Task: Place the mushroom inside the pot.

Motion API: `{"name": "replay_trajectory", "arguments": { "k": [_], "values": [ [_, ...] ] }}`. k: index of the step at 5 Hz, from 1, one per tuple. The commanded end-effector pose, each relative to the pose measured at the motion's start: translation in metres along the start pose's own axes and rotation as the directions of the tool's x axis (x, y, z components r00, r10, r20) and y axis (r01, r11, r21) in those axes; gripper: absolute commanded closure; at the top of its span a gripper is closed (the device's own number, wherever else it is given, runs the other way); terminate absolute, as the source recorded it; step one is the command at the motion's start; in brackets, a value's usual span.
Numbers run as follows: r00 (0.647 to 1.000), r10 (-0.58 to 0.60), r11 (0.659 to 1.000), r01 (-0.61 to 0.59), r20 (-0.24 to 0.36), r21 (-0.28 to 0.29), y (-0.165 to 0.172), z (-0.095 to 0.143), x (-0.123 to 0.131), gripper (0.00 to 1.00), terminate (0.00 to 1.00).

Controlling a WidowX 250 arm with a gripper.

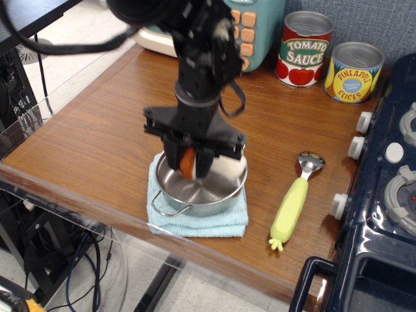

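— Since the gripper (193, 164) is clamped on the mushroom (207, 165) right over the pot (198, 179), what makes a clean drop?

— Letting go low. Its reddish cap sits between the fingers and the cream stem pokes out toward the right rim (whether it touches the steel, I can't tell). I'd centre it first, so the stem clears the rim.

— Any risk?

— The pot rests on a blue cloth (198, 221); a nudge could slide it.
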State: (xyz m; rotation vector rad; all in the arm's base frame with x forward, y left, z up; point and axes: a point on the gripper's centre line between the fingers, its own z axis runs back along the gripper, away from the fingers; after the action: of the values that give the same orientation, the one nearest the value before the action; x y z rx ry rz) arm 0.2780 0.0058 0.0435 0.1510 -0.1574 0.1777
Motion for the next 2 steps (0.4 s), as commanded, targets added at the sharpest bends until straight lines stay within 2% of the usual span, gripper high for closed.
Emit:
{"name": "replay_trajectory", "arguments": {
  "k": [1,2],
  "values": [
    [0.999,0.041,0.999,-0.041,0.007,0.024,0.0038,0.0038,0.0084,0.00,0.00],
    [0.999,0.045,0.999,-0.045,0.010,0.023,0.0036,0.0047,0.0093,0.00,0.00]
  ]
}}
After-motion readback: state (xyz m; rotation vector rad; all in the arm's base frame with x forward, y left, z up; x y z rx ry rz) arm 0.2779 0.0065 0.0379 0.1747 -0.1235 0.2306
